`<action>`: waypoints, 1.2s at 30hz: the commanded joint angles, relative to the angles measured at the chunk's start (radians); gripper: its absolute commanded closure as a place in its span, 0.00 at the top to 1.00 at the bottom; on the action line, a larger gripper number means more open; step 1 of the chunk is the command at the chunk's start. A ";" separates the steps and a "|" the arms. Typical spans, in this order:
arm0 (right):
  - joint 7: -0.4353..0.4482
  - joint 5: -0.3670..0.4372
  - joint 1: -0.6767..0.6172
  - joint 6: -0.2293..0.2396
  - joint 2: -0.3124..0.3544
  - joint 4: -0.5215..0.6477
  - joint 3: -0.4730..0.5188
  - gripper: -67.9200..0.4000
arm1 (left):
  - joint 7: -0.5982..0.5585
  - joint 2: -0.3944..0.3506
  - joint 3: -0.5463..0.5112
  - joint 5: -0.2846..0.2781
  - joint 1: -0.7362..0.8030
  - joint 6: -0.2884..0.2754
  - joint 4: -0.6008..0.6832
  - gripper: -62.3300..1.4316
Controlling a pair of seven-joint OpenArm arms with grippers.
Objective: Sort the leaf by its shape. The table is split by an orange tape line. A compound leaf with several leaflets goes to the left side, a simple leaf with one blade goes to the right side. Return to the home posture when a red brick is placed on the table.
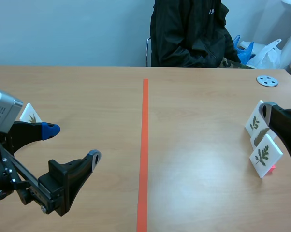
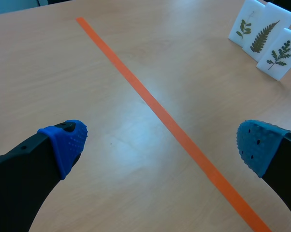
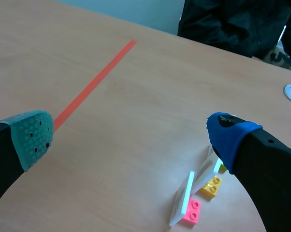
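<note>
Three cards upright at right, propped on bricks, just beside right gripper; fourth card at left. Likely light, stiff, thin, tippy: pinch faces at top edge. Left gripper and right both spread, empty.

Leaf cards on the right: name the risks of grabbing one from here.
1. The three leaf cards stand close together, so the open right gripper may well topple a neighbour while closing on one.
2. They seem propped by a pink brick and a yellow brick; a nudge could slide them off.
</note>
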 commanded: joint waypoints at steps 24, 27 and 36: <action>-0.043 0.036 -0.024 -0.151 0.008 0.025 -0.165 1.00 | -0.005 0.002 -0.003 -0.006 -0.002 0.001 0.025 1.00; -0.049 0.036 -0.024 -0.164 0.007 0.025 -0.196 1.00 | -0.005 0.002 -0.003 -0.006 -0.002 0.001 0.025 1.00; -0.081 0.036 -0.024 -0.166 -0.001 0.025 -0.215 1.00 | 0.014 0.002 -0.003 -0.018 -0.002 0.001 0.025 1.00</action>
